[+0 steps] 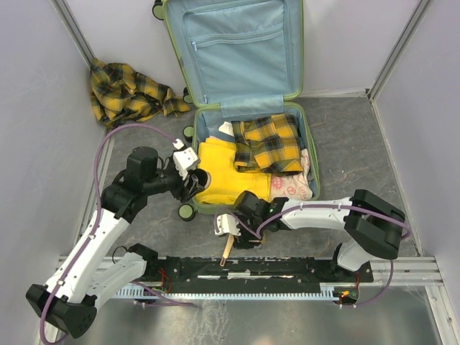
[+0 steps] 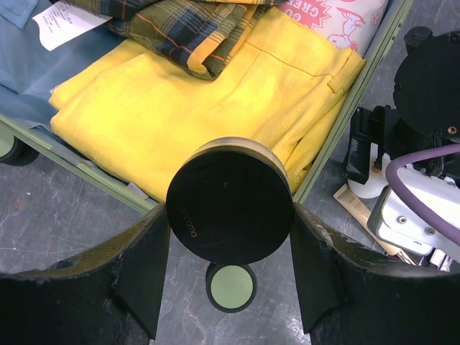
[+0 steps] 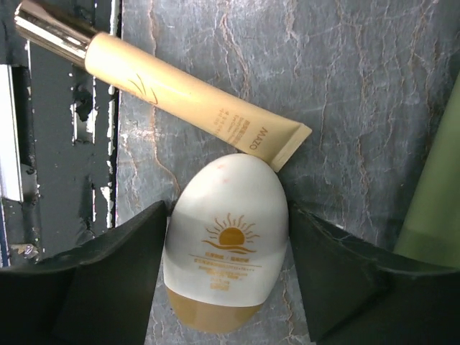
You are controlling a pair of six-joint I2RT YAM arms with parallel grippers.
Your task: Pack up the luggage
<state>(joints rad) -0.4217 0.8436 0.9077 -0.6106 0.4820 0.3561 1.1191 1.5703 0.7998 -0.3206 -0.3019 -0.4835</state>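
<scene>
the lime-green hard-shell luggage [image 1: 237, 65] lies open, blue-lined lid swung back, base partly filled.

- Luggage [image 1: 237, 65]: one, lying open.
- Plaid garments: two. The packed plaid garment [image 1: 269, 142] is inside the luggage; the loose plaid garment [image 1: 126, 92] lies beside its lid.
- Plain yellow folded garment [image 1: 219, 172]: one, inside the luggage.
- Pink-printed white pack [image 1: 295, 188]: one, inside the luggage.
- Paper tag [image 2: 68, 21]: one, inside the luggage.
- Black round jar [image 2: 230, 201]: one, at the luggage's near corner.
- Cream tube [image 3: 187, 97]: one, in front of the luggage.
- White egg-shaped bottle [image 3: 226, 251]: one, in front of the luggage.
</scene>
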